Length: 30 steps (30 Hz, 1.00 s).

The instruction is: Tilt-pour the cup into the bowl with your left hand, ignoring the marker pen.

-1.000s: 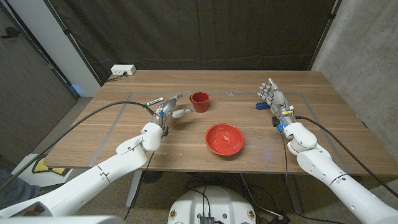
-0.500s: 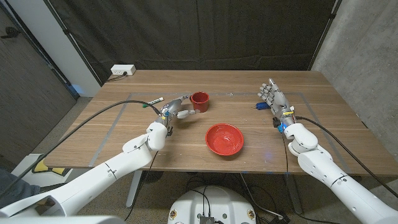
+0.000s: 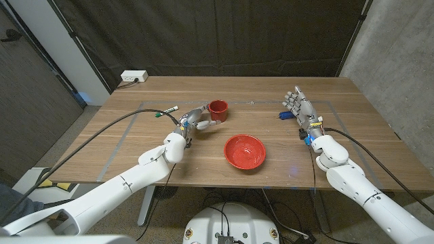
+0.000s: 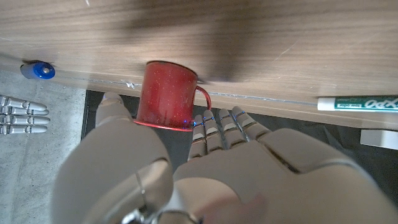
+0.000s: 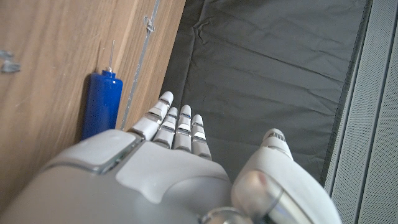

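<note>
A: Reaching with left robot hand [image 3: 196, 120], fingers spread around red cup [image 3: 218, 110] toward table's [image 3: 135, 146] far edge, not yet gripping. Idling right robot hand [image 3: 299, 107], spread, holding nothing.

B: Risking nudging cup over, or snagging handle. Bowl [image 3: 245, 151] waiting nearer front edge.

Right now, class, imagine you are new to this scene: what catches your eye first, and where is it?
The red bowl stands out at the table's middle. Behind it, toward the left, a red cup stands upright with the left robot hand reaching around it. The right robot hand waits open near a blue pen on the right.
</note>
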Available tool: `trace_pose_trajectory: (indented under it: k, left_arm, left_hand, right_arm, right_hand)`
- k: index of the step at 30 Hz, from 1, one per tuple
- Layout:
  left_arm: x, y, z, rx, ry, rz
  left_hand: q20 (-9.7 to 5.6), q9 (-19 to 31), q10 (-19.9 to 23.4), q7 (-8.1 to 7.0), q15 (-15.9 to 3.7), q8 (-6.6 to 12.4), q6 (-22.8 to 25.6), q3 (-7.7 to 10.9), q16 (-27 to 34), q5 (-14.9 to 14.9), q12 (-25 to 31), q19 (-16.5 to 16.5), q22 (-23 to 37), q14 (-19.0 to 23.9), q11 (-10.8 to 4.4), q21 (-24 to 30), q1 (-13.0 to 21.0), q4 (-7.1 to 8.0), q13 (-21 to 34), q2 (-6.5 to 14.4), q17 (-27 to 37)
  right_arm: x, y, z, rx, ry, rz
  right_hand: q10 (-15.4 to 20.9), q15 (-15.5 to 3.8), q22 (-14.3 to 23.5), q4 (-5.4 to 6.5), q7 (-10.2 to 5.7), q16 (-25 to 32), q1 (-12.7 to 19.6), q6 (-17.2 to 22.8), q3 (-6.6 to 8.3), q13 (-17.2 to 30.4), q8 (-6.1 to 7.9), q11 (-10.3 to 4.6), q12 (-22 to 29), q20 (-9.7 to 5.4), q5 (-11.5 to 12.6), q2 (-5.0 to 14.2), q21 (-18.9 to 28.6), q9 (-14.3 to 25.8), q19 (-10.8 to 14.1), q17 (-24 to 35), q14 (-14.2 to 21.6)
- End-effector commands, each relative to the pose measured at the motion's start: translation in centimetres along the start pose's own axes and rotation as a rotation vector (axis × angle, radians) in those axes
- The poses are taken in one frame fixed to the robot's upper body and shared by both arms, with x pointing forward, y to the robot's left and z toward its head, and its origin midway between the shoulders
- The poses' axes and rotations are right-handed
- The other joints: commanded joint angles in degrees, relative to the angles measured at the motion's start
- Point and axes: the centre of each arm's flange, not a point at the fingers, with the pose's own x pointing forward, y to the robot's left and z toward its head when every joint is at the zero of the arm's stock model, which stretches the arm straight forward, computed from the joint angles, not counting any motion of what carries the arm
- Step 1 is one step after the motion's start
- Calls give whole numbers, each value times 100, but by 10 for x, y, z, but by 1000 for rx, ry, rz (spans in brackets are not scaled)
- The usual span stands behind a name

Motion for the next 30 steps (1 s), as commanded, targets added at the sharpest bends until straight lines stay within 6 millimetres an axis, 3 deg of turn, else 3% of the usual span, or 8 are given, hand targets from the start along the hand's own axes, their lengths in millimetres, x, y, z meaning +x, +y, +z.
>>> trace_pose_trajectory:
  k: [1, 13, 30]
  left_arm:
    - [3, -6, -8, 4, 24, -24]
    - [13, -5, -6, 3, -4, -28]
    - [13, -2, -6, -4, -21, -19]
  left_hand:
    - [-3, 17, 58, 8, -28, 13, 57, -8, 32, 7, 11, 29, 21, 54, -4, 5, 35, -7, 19, -17, 29]
    - [7, 17, 62, -10, -17, 2, 79, -18, 18, 4, -4, 21, 21, 50, -10, -8, 32, 2, 19, -1, 30]
    - [16, 17, 76, -17, -31, -12, 109, -28, 6, 1, -19, 16, 21, 60, -35, -20, 31, 13, 19, 23, 31]
  right_arm:
    - [-3, -1, -3, 6, 4, -12]
    - [-3, 3, -4, 4, 5, -21]
    - [-8, 8, -6, 0, 13, -24]
  right_hand:
    - [64, 2, 21, -5, -7, 22, -2, 40, -26, 20, 23, -6, 43, 32, 38, 17, 9, 12, 29, 14, 64]
    - [73, 5, 21, -11, -11, 23, 2, 40, -28, 20, 22, -4, 45, 37, 39, 19, 8, 13, 32, 13, 71]
    - [96, 13, 21, -13, -15, 22, 5, 42, -28, 20, 22, -1, 51, 32, 40, 31, 12, 13, 45, 13, 74]
